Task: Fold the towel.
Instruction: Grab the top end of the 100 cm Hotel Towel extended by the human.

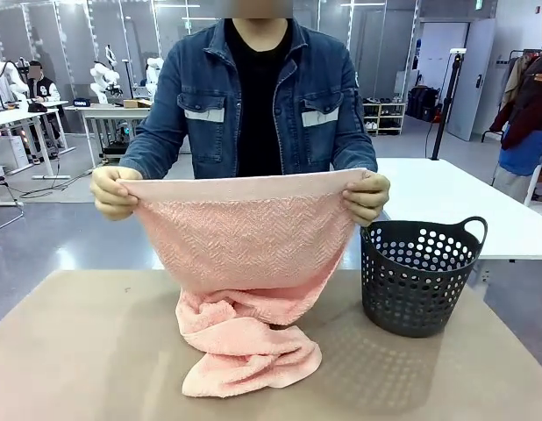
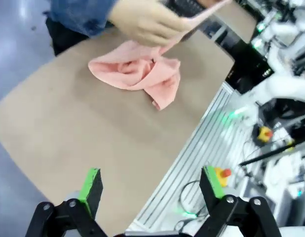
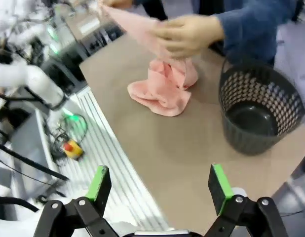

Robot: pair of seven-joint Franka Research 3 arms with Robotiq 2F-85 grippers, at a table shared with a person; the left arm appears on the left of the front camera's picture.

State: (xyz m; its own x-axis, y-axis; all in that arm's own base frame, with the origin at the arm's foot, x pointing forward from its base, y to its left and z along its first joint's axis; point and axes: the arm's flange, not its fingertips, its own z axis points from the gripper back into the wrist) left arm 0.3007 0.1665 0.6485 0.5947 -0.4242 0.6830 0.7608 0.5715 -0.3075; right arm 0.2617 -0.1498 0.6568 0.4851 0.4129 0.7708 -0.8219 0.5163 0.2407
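Note:
A person at the far side holds the salmon-pink towel [image 1: 245, 237] stretched between both hands by its top edge. Its lower part lies bunched on the brown table [image 1: 87, 351]. In the left wrist view the towel [image 2: 142, 71] lies heaped far ahead under the person's hand [image 2: 145, 22]. My left gripper [image 2: 151, 190] is open, high over the table's near edge, holding nothing. In the right wrist view the towel [image 3: 165, 86] is bunched below the person's hand [image 3: 187, 34]. My right gripper [image 3: 161, 185] is open and empty, well back from the towel.
A dark perforated basket [image 1: 418, 274] stands empty on the table's right side, to the right of the towel; it is also seen as the basket [image 3: 258, 108] in the right wrist view. Robot base hardware and cables [image 2: 261, 133] lie beyond the table's near edge.

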